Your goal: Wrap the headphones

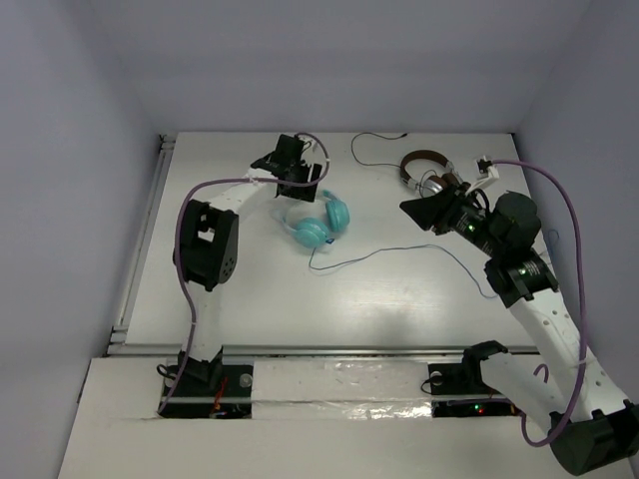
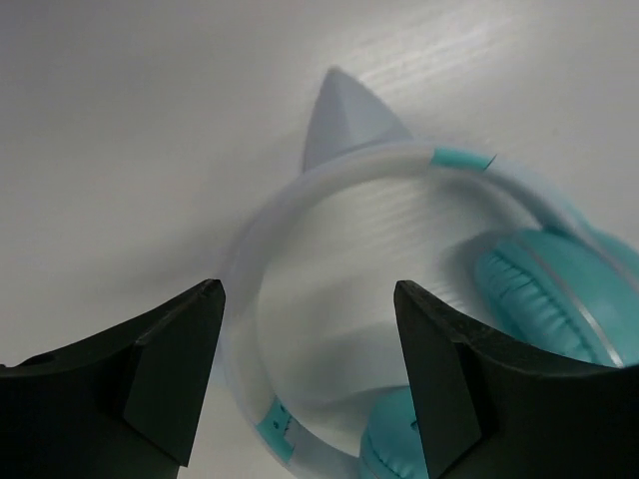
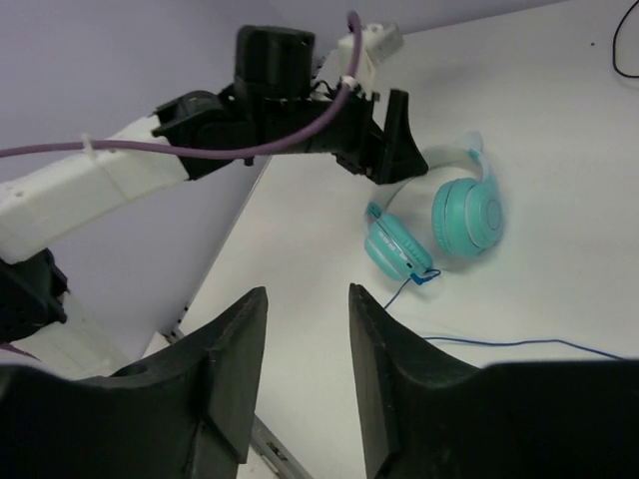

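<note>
— White table [image 1: 399,299], two arms bolted at its near edge. Where are the headphones [image 1: 318,222]?
— Lying flat left of the table's centre, toward the far side, teal cups [image 1: 336,212] side by side. The left arm [image 1: 210,239] reaches over them from the left. The right arm [image 1: 539,319] is raised well off to the right.
— Does either gripper have a hold?
— Neither. The left gripper [image 2: 308,294] hangs just above the white-and-blue headband [image 2: 329,175], released, its fingers spread wide to either side of the arc. Whether one brushes the band cannot be told. The right gripper [image 3: 307,294] is parted too, with nothing between its fingers, and points across the table at the headphones.
— And the cable [image 1: 399,249]?
— Thin and dark blue, it leaves the nearer cup and trails unwound to the right, toward the right arm. A brown-and-silver pair [image 1: 424,165] sits by the far edge, just beyond the right gripper, with a black cord [image 1: 353,152] looped beside it.
</note>
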`<state>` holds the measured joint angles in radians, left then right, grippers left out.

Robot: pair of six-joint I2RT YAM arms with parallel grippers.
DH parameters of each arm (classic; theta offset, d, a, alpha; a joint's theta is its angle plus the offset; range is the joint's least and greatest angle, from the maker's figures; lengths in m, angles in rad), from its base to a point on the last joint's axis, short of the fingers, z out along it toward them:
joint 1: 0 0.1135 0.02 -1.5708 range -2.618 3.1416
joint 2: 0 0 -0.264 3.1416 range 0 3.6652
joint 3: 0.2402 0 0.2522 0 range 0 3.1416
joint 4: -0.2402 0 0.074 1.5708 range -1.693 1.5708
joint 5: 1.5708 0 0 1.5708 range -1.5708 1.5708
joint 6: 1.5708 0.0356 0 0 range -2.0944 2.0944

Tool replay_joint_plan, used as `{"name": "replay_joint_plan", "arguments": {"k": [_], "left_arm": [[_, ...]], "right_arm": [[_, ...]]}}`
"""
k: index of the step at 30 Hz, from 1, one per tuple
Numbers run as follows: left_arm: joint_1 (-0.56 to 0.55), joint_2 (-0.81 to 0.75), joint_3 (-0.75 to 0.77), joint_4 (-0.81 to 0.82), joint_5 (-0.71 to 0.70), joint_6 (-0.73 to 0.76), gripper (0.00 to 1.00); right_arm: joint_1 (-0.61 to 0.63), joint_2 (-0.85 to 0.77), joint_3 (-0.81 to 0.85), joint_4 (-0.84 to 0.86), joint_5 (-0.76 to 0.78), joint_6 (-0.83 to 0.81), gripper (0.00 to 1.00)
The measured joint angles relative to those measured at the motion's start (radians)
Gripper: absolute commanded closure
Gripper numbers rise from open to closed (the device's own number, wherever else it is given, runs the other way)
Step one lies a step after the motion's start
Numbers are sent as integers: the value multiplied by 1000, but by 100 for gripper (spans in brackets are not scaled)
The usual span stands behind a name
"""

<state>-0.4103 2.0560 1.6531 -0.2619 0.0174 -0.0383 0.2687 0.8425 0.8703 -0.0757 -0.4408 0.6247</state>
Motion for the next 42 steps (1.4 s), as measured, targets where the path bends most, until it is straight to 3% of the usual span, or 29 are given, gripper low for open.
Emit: {"name": "replay_joint_plan", "arguments": {"k": [3, 15, 26, 29, 30, 32, 35, 42], "left_arm": [[6, 48, -3, -60, 31, 51, 33], [79, 61, -26, -56, 45, 85, 33], [72, 133, 0, -20, 110, 100, 44], [69, 135, 0, -11, 110, 95, 54], [68, 135, 0, -8, 109, 91, 63], [66, 139, 0, 3, 103, 86, 73], [61, 140, -9, 24, 90, 83, 100], [51, 138, -24, 65, 95, 33, 100]], "right_arm": [[2, 0, 0, -1, 0, -3, 50], [2, 6, 0, -2, 0, -4, 51], [9, 19, 0, -3, 4, -4, 51], [13, 19, 0, -2, 8, -3, 52], [13, 19, 0, -2, 10, -3, 52], [14, 19, 0, -2, 11, -3, 53], [14, 18, 0, -2, 16, -3, 53], [14, 8, -8, 8, 18, 4, 54]]}}
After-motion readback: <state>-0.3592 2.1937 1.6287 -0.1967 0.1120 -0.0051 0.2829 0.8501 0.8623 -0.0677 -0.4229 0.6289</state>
